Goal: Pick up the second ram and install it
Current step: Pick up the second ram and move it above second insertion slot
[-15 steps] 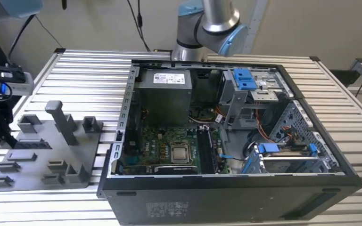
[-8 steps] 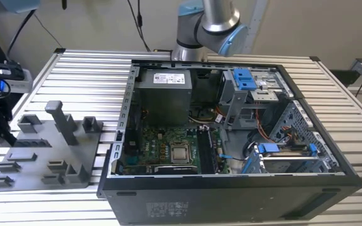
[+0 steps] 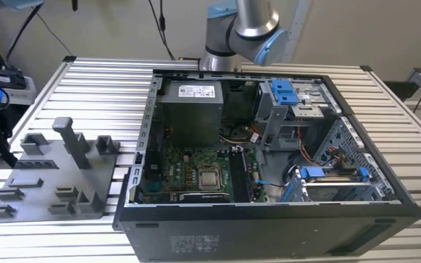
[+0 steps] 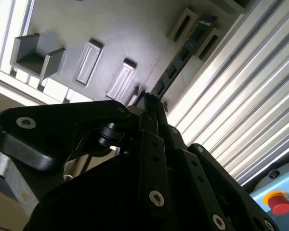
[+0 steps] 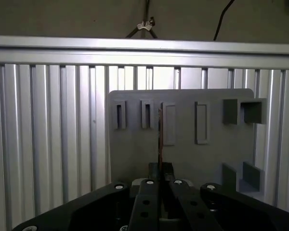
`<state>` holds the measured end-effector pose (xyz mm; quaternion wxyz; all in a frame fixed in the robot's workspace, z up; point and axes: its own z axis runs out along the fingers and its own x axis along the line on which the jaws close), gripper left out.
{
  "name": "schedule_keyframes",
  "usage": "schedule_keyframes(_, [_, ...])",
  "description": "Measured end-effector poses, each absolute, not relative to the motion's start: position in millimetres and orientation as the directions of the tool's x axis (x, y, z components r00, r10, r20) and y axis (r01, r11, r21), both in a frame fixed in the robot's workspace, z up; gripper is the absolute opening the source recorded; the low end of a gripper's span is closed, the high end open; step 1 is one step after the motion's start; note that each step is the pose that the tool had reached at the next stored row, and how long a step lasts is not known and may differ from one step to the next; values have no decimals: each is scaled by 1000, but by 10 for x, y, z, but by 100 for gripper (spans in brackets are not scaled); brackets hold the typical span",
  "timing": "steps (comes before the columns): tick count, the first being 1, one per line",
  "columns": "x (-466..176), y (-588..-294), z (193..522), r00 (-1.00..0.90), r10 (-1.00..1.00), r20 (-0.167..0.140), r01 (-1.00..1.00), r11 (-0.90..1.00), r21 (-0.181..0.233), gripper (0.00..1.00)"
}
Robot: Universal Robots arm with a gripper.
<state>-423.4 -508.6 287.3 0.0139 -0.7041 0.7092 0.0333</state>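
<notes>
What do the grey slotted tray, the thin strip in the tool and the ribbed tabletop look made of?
Grey slotted tray: likely matte plastic, uniformly dull, no glints. Thin dark-green strip held in the tool: looks like circuit board, dark chips along it. Ribbed tabletop: probably bare aluminium, silvery with bright reflections along the ribs.

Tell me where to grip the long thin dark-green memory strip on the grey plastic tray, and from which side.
Pinch the long thin dark-green memory strip across its two flat faces near one end, coming from above the grey plastic tray. It stands on edge, leaving those faces open. The end effector is shut on it this way.
</notes>
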Motion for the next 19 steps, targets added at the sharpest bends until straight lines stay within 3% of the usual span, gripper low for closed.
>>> schedule_keyframes(19, [-4230,-5086,3118,-8,-998,-68,-1000,6,25,14])
